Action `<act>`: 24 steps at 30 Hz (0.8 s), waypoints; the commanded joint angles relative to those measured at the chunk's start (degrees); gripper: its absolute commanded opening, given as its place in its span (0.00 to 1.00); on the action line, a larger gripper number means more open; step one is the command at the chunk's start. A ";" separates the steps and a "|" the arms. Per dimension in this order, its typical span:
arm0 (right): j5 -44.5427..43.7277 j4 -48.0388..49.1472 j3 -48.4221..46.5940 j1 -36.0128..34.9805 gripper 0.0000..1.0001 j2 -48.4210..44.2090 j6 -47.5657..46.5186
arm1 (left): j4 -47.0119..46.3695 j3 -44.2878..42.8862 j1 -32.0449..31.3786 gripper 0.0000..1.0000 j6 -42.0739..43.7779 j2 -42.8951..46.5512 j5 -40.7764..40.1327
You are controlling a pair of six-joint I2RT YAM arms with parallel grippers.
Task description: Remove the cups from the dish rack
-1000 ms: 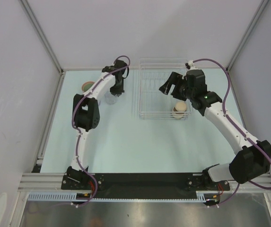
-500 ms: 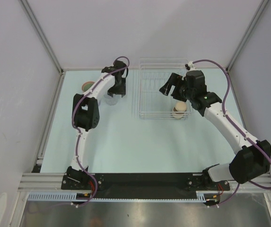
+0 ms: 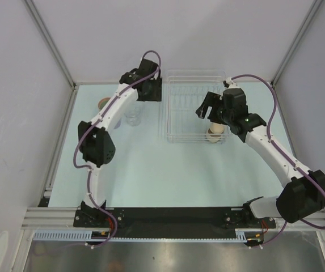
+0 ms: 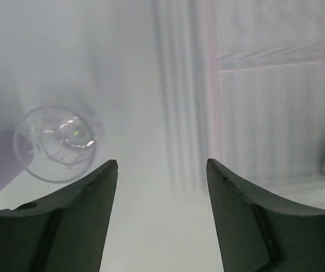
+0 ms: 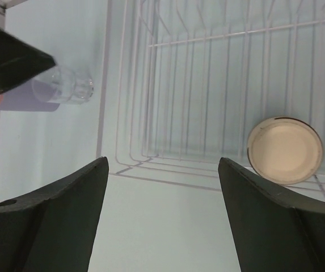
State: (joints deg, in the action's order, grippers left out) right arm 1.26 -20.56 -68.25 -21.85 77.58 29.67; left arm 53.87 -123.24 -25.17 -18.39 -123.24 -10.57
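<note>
The clear dish rack (image 3: 176, 135) stands at the back of the table, and a beige cup (image 3: 216, 131) sits in its near right corner (image 5: 285, 150). On the table left of the rack a see-through cup (image 3: 133, 117) stands upright (image 4: 57, 141) (image 5: 66, 88). A salmon-rimmed cup (image 3: 104, 103) stands further left. My left gripper (image 3: 150, 93) hangs open and empty (image 4: 162, 167) by the rack's far left corner, apart from the see-through cup. My right gripper (image 3: 203, 107) hovers open and empty (image 5: 163, 161) over the rack, left of the beige cup.
The rack's thin ribs and low walls (image 5: 151, 164) lie under the right gripper. Metal frame posts (image 3: 51, 42) and the enclosure walls bound the pale green table (image 3: 168, 175) at the back and sides.
My left gripper opened, let go of the see-through cup, and rose back and right toward the rack's far left corner. The right gripper barely shifted.
</note>
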 commanded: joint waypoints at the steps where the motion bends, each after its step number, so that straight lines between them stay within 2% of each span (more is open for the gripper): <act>1: -5.38 -2.38 0.22 0.23 0.83 -2.08 -2.86 | -7.97 1.40 -4.01 0.70 -1.02 13.97 7.82; 2: -6.17 -3.25 0.05 0.14 0.83 -1.74 -2.78 | -10.68 8.04 -4.27 0.69 -2.60 16.43 13.15; 3: -7.14 -4.92 0.13 0.05 0.83 -1.21 -2.78 | -16.80 11.93 -4.62 0.70 -3.74 22.11 15.38; 6: -9.94 -6.68 1.01 -0.65 0.82 -0.59 -3.30 | -26.40 25.65 -5.76 0.71 -7.88 31.53 21.97; 8: -11.27 -6.78 2.33 -0.83 0.83 -0.33 -3.48 | -28.81 32.76 -6.73 0.71 -9.29 35.16 22.87; 11: -14.08 -7.04 3.12 -0.92 0.82 0.46 -3.83 | -30.57 38.93 -9.63 0.72 -8.86 40.17 22.17; 15: -19.17 -7.83 3.21 -1.01 0.85 2.04 -3.22 | -31.10 42.90 -13.32 0.72 -7.89 43.17 20.41; 24: -22.09 -5.29 2.43 -1.01 0.87 7.40 -2.86 | -30.93 44.67 -15.09 0.71 -7.89 43.00 21.38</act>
State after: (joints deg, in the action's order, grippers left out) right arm -16.95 -27.97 -64.62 -22.63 82.72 26.89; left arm 25.45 -78.32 -39.88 -25.54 -81.34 9.72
